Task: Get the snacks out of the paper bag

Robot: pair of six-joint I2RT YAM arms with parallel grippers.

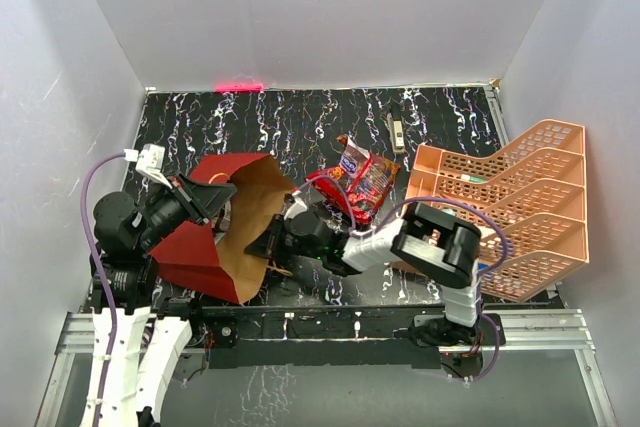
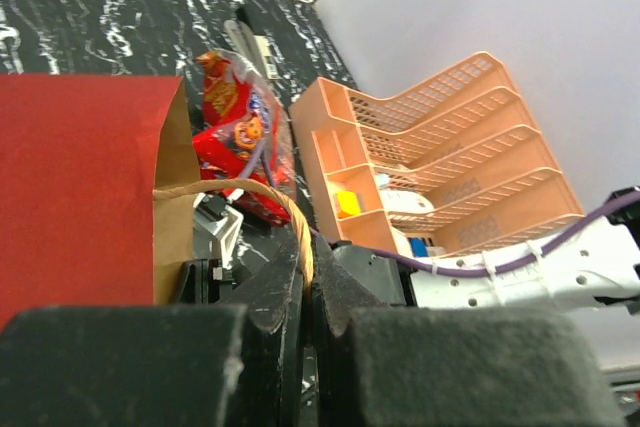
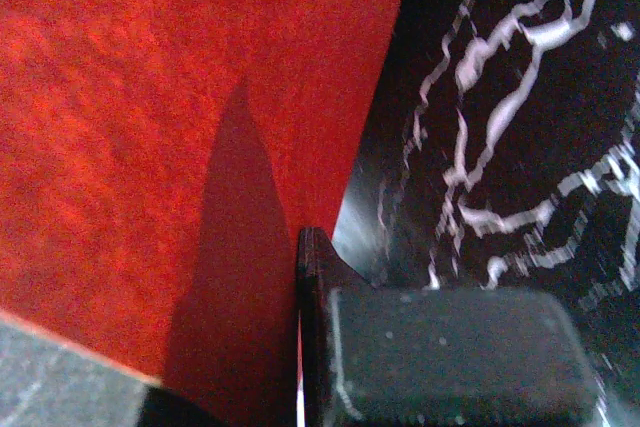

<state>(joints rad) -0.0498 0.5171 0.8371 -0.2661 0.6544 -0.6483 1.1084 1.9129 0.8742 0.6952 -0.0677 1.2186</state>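
Observation:
The paper bag point(image 1: 205, 237) lies on its side, red outside and brown inside, its mouth facing right. My left gripper point(image 1: 213, 197) is shut on the bag's tan cord handle point(image 2: 290, 209), which runs between the pads in the left wrist view. My right gripper point(image 1: 274, 243) is at the lower lip of the bag's mouth, shut on the bag wall point(image 3: 150, 127); one finger point(image 3: 322, 277) shows, the other is hidden behind the red paper. A red chip packet point(image 1: 364, 179) lies on the table right of the bag and also shows in the left wrist view point(image 2: 240, 132). Part of a pale-and-dark item shows inside the bag's mouth.
A peach lattice tiered tray point(image 1: 520, 197) stands at the right, holding small boxes. A slim black-and-cream pen-like tool point(image 1: 396, 127) lies at the back. White walls enclose the black marbled table point(image 1: 250, 117).

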